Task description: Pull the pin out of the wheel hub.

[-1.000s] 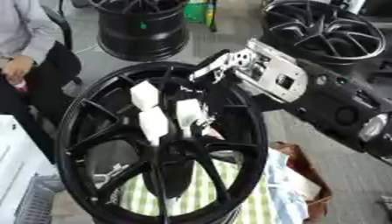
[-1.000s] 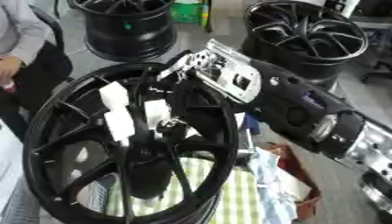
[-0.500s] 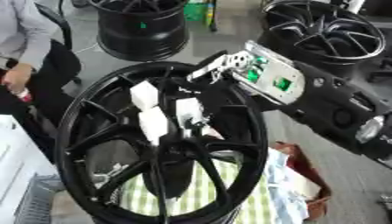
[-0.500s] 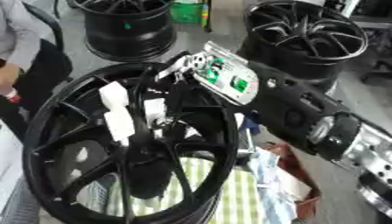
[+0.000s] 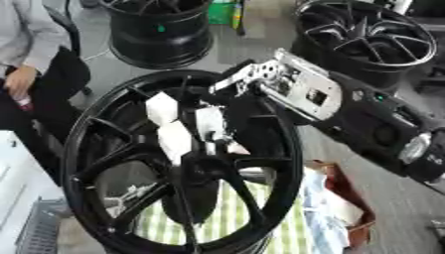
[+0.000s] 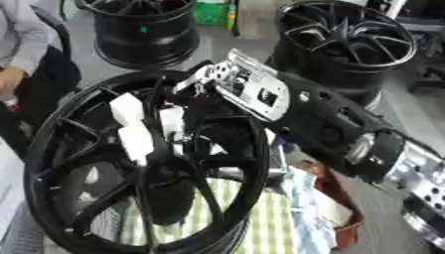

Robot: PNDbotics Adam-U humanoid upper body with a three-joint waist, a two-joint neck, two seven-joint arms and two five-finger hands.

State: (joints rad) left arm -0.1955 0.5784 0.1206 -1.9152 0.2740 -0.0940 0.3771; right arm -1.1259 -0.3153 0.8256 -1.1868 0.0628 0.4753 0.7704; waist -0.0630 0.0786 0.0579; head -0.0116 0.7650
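Observation:
A large black wheel hub (image 5: pixel 104 163) with thin spokes stands tilted in front of me. Three white blocks sit among the spokes near its centre: one at the upper left (image 5: pixel 161 107), one below it (image 5: pixel 175 140), and one to the right (image 5: pixel 209 124). My right hand (image 5: pixel 287 87), silver-backed on a black arm, comes in from the right over the rim and reaches down toward the right white block. Its tips are lost against the dark spokes. I cannot make out a pin apart from these white pieces. My left hand shows in no view.
Two more black wheels stand at the back, left (image 5: pixel 161 30) and right (image 6: pixel 347 39). A person (image 5: pixel 31 54) sits at the far left. A green checked cloth (image 5: pixel 217 221) lies under the hub, and a brown bag with pale cloth (image 5: pixel 343 208) is beside it.
The right hand has stayed at the hub's upper rim, its wrist turning and dipping a little toward the centre. The white blocks have not visibly moved.

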